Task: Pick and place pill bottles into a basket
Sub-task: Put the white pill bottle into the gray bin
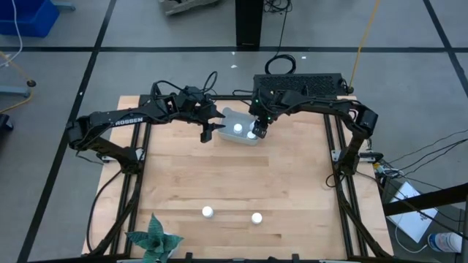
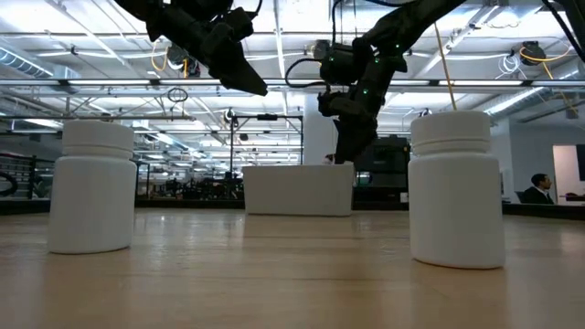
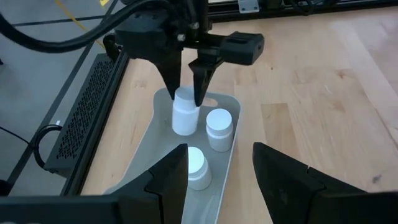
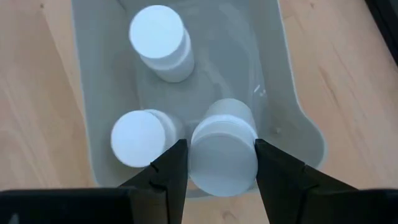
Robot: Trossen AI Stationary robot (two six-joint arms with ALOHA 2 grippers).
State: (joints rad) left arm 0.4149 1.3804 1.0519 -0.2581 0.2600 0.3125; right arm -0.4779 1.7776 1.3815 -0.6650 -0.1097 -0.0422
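Observation:
The light grey-blue basket (image 1: 232,117) stands at the table's far middle with three white pill bottles in it. My right gripper (image 4: 219,147) reaches down into the basket and is shut on one bottle (image 3: 184,118). The other two bottles (image 4: 157,38) (image 4: 138,138) stand upright on the basket floor. My left gripper (image 3: 217,177) is open and empty, above the basket's left end (image 1: 209,132). Two more bottles (image 1: 208,212) (image 1: 256,218) stand upright on the table near its front edge. My right gripper pinches the bottle at its cap end (image 4: 199,163), one finger on each side. The fingers (image 3: 198,84) come from above, pointing down. The bottle stands about upright, its lower end inside the basket; whether it rests on the basket floor I cannot tell.
A green paper plant (image 1: 155,239) stands at the table's near left corner. A black box (image 1: 300,84) sits just beyond the basket at the far edge. Bare wood (image 1: 234,172) lies between the basket and the two front bottles.

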